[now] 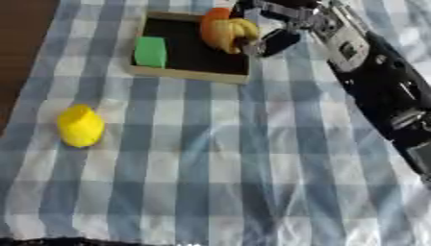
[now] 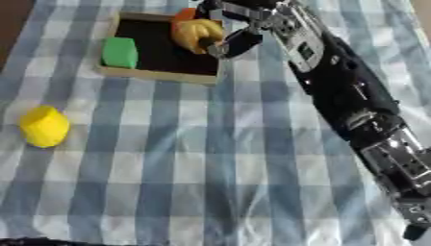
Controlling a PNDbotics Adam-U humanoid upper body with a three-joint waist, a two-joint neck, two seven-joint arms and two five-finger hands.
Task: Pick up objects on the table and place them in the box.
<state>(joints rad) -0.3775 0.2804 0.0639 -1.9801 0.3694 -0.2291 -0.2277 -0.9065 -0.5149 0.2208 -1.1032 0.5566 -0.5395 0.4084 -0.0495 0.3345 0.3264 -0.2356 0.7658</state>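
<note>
A shallow wooden box (image 1: 189,74) with a black floor stands at the top of the table. A green block (image 1: 151,52) lies in its left part. My right hand (image 1: 280,39) comes in from the right and hangs over the box's right corner. Its fingers are curled on a yellow object, in front of an orange one, that is above the box's right edge. Another yellow, rounded object (image 1: 81,126) lies on the cloth at the left, well apart from the box. My left hand shows in neither view.
A blue and white checked cloth (image 1: 210,168) covers the table. My right forearm (image 1: 383,91) crosses the right side of the table. A brown floor strip (image 1: 21,43) shows past the cloth's left edge.
</note>
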